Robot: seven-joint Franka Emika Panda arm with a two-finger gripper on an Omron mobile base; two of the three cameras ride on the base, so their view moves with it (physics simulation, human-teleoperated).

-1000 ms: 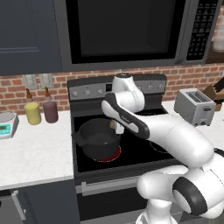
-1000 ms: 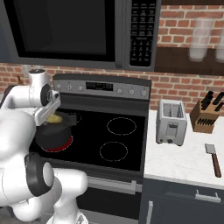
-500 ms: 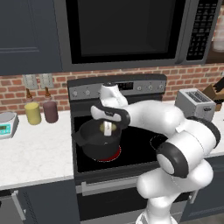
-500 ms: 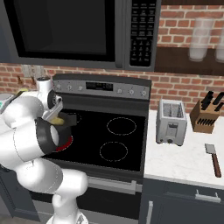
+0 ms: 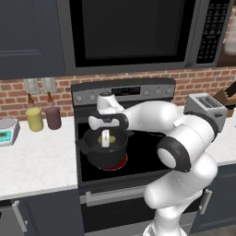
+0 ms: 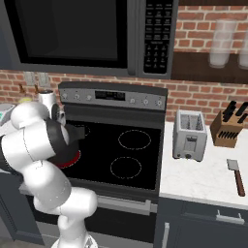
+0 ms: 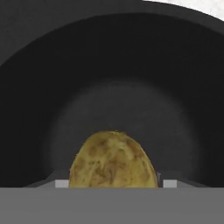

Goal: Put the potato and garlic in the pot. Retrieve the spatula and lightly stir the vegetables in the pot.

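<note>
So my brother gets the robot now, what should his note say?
Pincer: shut on the potato, lowered into the pot on the stove's front left burner.
Spatula: on the counter right of the toaster, untouched.
Garlic: can't spot it.
Done: potato carried to the pot.
Left: let go of the potato, find the garlic and add it, fetch the spatula, stir lightly.

Even, flat rendered light, no glare, soft shadows; the pot [image 7: 52,65] interior goes dim, and everything looks slightly soft.
</note>
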